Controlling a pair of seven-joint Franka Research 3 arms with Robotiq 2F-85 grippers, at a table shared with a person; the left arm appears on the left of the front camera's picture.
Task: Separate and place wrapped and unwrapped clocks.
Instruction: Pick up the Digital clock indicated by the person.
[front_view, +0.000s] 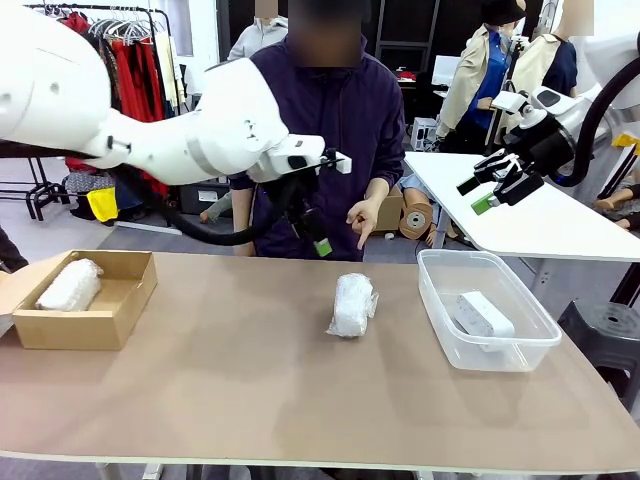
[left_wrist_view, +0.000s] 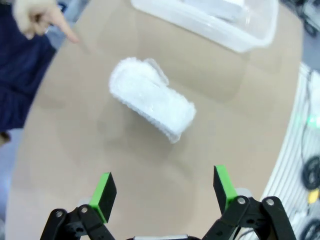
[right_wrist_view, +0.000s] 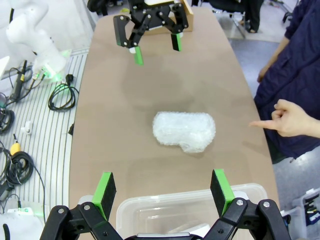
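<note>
**Two clocks sorted, one wrapped clock waiting mid-table**

Progress: at the left of the front view, one wrapped clock (front_view: 68, 287) is lying inside the cardboard box (front_view: 120, 315). At lower right, the bare white clock (front_view: 483, 315) is sitting in the clear tub (front_view: 440, 300). Both look sorted. A second wrapped clock (front_view: 353, 304) is lying on the table (front_view: 250, 400) at frame centre, touching neither container. By my reckoning it is the one piece left, probably bound for the box.

Tools: the left gripper (front_view: 310, 235) is hanging above the table just left of centre, jaws spread wide and carrying nothing. The right gripper (front_view: 480, 195) is hovering high at upper right, likewise wide and empty. The person's hand (front_view: 365, 218) is pointing down toward the loose clock.

Views: the front view is giving both containers and their contents together. The left wrist view is adding the line-up, with the loose clock lying diagonally in the upper middle, beyond the open green pads (left_wrist_view: 105, 192). The right wrist view is adding the opposite angle: tub rim at the bottom edge, loose clock at centre, left gripper at the top.
</note>
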